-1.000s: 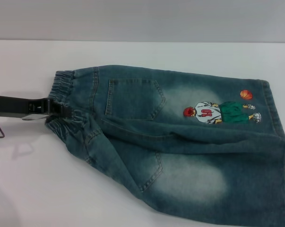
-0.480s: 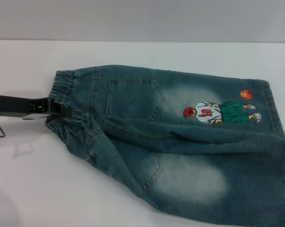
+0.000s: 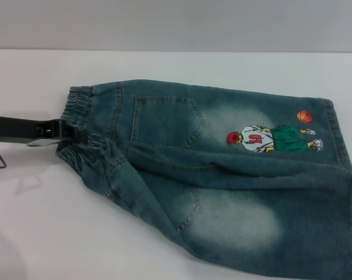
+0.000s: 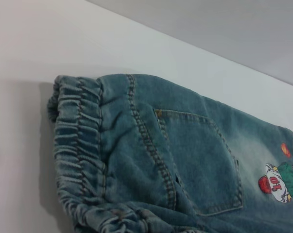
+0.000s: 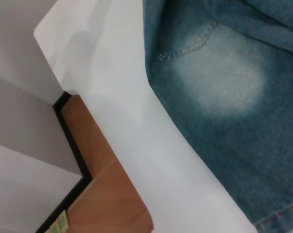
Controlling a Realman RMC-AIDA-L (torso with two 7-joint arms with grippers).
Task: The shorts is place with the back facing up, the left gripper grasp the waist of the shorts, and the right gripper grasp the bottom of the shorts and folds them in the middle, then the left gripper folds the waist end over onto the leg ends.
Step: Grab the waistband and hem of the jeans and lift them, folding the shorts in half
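Observation:
The shorts [image 3: 222,175] lie spread on the white table, back up, with two back pockets and an embroidered basketball player [image 3: 275,139] showing. The gathered waist [image 3: 79,108] is at the left, and the near leg's wide hem reaches the right edge of the head view. My left gripper [image 3: 84,135] reaches in from the left, and the middle of the waistband is bunched around its black tip. The left wrist view looks closely along the waist [image 4: 78,145] and one pocket. In the right wrist view I see the near leg [image 5: 233,73]. The right gripper is out of view.
The white table [image 3: 47,221] extends left of and behind the shorts, up to a grey wall. In the right wrist view the table's near edge [image 5: 136,160] drops off to a brown floor [image 5: 102,170] close beside the denim.
The denim folds just below the left gripper's tip have shifted slightly. The shorts and the arm otherwise stay where they were.

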